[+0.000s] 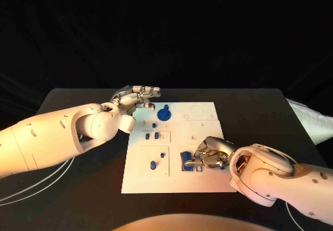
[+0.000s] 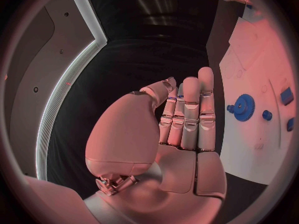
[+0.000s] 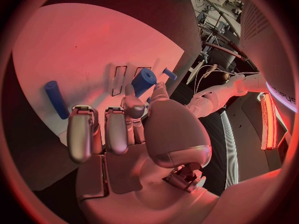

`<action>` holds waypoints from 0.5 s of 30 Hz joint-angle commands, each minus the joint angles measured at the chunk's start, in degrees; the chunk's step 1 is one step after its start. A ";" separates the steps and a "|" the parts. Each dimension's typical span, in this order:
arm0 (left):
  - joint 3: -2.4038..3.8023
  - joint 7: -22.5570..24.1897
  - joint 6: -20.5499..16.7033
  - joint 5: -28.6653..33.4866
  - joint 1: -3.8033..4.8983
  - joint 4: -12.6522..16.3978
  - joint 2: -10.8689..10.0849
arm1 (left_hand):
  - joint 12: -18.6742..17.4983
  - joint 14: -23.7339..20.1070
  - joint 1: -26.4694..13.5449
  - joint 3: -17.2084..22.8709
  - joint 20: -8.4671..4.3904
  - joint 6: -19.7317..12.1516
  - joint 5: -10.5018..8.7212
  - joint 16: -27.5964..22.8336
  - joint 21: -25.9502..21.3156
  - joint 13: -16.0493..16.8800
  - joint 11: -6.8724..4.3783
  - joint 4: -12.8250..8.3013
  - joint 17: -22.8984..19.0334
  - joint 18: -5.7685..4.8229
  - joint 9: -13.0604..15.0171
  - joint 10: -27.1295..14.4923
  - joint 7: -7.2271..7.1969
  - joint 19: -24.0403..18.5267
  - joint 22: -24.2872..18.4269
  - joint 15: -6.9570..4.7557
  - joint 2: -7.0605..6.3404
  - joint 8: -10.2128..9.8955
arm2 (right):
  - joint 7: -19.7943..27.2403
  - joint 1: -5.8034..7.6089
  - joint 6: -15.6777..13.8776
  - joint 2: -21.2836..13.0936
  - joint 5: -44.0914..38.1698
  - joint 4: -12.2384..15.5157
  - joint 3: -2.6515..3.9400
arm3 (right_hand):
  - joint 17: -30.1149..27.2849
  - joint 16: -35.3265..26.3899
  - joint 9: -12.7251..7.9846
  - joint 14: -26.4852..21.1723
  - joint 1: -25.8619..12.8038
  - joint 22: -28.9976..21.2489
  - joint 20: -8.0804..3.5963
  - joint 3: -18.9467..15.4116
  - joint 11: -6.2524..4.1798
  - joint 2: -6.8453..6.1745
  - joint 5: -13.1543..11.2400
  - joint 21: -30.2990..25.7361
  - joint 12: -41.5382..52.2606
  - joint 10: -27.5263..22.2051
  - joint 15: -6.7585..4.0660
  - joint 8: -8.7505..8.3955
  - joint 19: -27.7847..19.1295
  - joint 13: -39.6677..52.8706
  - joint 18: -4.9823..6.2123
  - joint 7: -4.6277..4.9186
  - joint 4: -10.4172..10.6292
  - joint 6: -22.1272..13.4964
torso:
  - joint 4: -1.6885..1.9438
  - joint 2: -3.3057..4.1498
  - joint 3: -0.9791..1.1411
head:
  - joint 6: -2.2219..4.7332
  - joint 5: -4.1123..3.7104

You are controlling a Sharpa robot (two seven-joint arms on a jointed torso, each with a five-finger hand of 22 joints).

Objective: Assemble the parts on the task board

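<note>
Board [image 1: 208,185] was centred on counter [image 1: 69,103] | left hand [image 1: 135,99] hung empty, fingers straight, by gear [image 1: 163,114] | right hand [image 1: 208,156] was pinching a blue peg [image 3: 143,80] at the near slots | advised: peg to be squared, then pressed.

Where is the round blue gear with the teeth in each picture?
Head view: the blue gear lies near the far edge of the white task board, just beside the left hand.
Left wrist view: the gear sits on the board, past the fingertips.
Right wrist view: I cannot make out the gear there.
Shared landmark: the white task board.
</note>
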 commanded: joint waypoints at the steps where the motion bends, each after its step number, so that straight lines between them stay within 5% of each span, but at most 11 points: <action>1: 0.03 0.17 1.12 -0.21 0.01 0.08 0.10 | 0.29 -0.37 -0.06 -0.33 -0.02 -0.34 -0.13 0.02 -0.26 -0.08 0.14 -0.08 -0.06 0.67 -0.09 -0.35 -0.10 0.04 -0.07 0.14 0.41 0.27 | 0.59 -0.07 1.72 0.12 -2.38 0.08 -0.01 | 0.16 -0.15 0.17 2.86 3.31 0.10 0.11 0.77 -0.25 0.47 0.70 -0.14 -0.36 -0.15 -0.23 -0.16 -0.23 -0.04 -0.24 -0.15 -1.86 -0.29 | 0.02 -0.02 0.01 | -0.08 0.02; 15: 0.03 0.00 1.32 -0.21 0.01 0.08 0.06 | 0.34 -0.38 -0.05 -0.39 -0.02 -0.37 -0.13 0.04 -0.27 -0.09 0.16 -0.12 -0.10 0.66 -0.10 -0.40 -0.08 0.05 -0.09 0.14 0.40 0.28 | 0.16 -0.29 3.55 1.18 -5.57 -0.99 -0.01 | 1.21 0.37 1.14 3.07 10.07 0.94 -0.44 2.79 -1.17 1.81 0.87 0.17 1.73 1.29 -0.93 1.32 0.26 2.40 -0.41 -1.20 -6.48 1.69 | 0.08 0.04 0.00 | -0.28 0.13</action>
